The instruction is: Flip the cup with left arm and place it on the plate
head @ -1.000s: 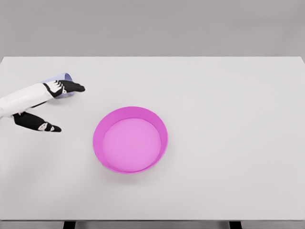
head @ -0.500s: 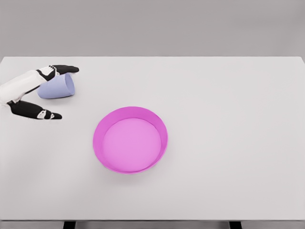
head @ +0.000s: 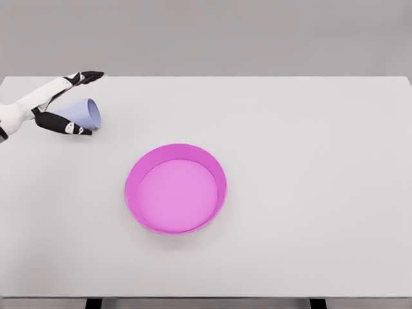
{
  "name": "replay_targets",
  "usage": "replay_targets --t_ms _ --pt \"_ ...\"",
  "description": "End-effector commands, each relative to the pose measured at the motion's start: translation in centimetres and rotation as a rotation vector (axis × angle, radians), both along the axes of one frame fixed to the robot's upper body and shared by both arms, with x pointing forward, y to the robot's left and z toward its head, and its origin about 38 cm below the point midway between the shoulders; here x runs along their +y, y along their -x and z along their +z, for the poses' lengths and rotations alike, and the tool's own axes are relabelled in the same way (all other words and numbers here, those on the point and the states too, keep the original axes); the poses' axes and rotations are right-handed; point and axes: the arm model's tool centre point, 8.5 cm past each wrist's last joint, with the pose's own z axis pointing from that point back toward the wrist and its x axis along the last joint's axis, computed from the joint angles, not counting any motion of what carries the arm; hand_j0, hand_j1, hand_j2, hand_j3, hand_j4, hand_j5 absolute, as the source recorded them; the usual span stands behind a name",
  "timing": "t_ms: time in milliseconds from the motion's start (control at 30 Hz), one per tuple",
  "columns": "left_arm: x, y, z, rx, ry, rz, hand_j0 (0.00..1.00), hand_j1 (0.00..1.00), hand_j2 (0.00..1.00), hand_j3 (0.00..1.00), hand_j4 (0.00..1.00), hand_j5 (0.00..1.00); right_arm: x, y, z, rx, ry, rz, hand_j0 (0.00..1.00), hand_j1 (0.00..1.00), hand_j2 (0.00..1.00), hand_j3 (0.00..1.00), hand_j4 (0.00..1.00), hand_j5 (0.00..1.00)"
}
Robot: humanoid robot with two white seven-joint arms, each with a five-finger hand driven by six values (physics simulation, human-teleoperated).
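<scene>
Cup [head: 85, 113] lies sideways between spread left hand [head: 63, 103] fingers; plate [head: 176, 188] well apart.

bright, even light fills the whole view, soft and with no clear source. the white tabletop [head: 309, 193] is nearly washed out, yet shows no glare spots. shadows are very faint: a thin soft one hugs the near rim of the pink plate [head: 176, 188], and a slight one lies beneath the pale cup [head: 84, 114] at the far left. edges are a little soft everywhere, the table's lines straight, no bending at the borders.
</scene>
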Motion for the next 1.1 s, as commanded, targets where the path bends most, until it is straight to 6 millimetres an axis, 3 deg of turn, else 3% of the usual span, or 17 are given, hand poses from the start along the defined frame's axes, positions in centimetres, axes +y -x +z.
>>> replay_targets --t_ms 0,100,433,833,1067 --pt "1.6 -0.4 -1.7 0.071 -0.038 0.083 1.00 1.00 1.00 1.00 1.00 1.00 0.0 0.0 0.0 0.000 0.000 0.001 1.00 1.00 1.00 1.00 1.00 1.00" --pt "1.3 -1.2 -1.7 0.053 -0.175 0.099 1.00 1.00 1.00 1.00 1.00 1.00 0.0 0.0 0.0 0.000 0.000 0.001 1.00 1.00 1.00 1.00 1.00 1.00" --pt "-0.4 -2.3 -2.2 0.051 -0.227 0.110 1.00 1.00 1.00 1.00 1.00 1.00 0.0 0.0 0.0 0.000 0.000 0.001 1.00 1.00 1.00 1.00 1.00 1.00" --pt "0.1 -2.7 -1.5 0.027 -0.266 0.128 1.00 1.00 1.00 1.00 1.00 1.00 0.0 0.0 0.0 0.000 0.000 0.001 1.00 1.00 1.00 1.00 1.00 1.00" --pt "1.1 -3.0 -2.5 0.042 -0.334 0.166 1.00 1.00 1.00 1.00 1.00 1.00 0.0 0.0 0.0 0.000 0.000 0.001 1.00 1.00 1.00 1.00 1.00 1.00"
